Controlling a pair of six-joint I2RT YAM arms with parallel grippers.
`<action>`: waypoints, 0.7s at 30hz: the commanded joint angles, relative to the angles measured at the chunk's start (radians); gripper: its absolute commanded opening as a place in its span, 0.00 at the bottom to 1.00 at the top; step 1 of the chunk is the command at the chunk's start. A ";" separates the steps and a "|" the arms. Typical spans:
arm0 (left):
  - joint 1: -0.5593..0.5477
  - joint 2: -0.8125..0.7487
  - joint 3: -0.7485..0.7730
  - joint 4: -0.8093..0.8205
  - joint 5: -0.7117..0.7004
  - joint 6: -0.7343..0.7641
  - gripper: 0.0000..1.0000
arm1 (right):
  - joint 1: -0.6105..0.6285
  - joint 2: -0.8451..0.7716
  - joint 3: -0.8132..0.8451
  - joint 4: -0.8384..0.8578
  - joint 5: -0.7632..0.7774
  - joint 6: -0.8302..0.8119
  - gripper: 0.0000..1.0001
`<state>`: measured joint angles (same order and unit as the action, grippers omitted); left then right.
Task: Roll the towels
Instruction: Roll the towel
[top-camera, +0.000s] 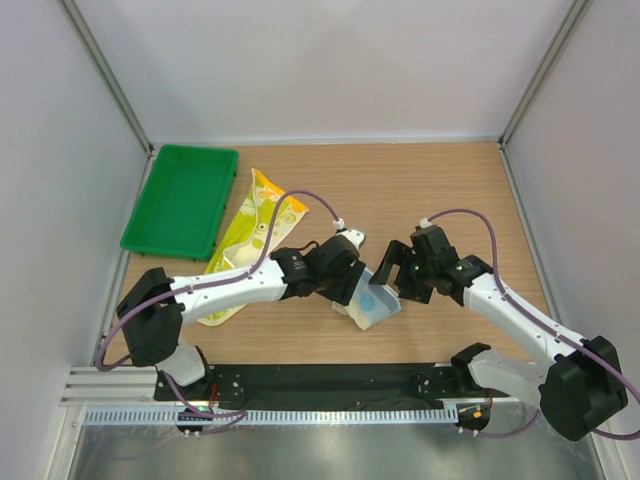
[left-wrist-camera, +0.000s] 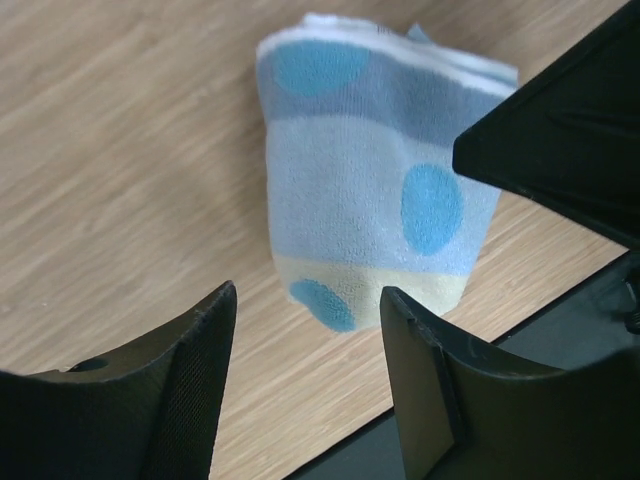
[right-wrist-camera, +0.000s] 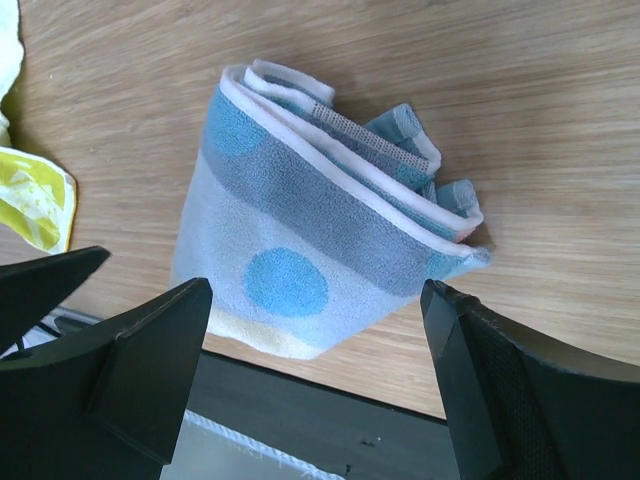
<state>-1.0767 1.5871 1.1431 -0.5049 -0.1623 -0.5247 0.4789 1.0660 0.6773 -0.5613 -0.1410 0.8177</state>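
Bright, even, diffuse light fills the top view, leaving only faint soft shadows on the table (top-camera: 440, 190) beneath the arms, and the wide lens splays the walls outward toward 10 and 2 o'clock. In both wrist views the light blue towel (left-wrist-camera: 360, 200) (right-wrist-camera: 300, 230) is sharp enough to show its weave. The left gripper's fingers (left-wrist-camera: 170, 400) and the right gripper's fingers (right-wrist-camera: 150, 350), near 6 o'clock, are dark and slightly soft.

Overhead, the left arm (top-camera: 235, 285) covered a band across the yellow-green towel (top-camera: 250, 222); the left tool (top-camera: 354, 290) hid one edge of the blue towel (top-camera: 378, 308).
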 joint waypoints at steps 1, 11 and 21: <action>0.035 -0.049 0.047 -0.032 0.030 0.051 0.60 | 0.004 0.008 0.041 0.005 0.027 -0.008 0.93; 0.116 0.077 0.070 0.068 0.194 0.077 0.60 | 0.003 0.009 0.042 -0.005 0.061 -0.008 0.93; 0.120 0.215 0.093 0.115 0.331 0.045 0.61 | 0.001 -0.009 0.054 -0.035 0.100 -0.008 0.94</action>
<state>-0.9581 1.7844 1.2102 -0.4351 0.0734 -0.4706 0.4786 1.0756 0.6838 -0.5812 -0.0723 0.8169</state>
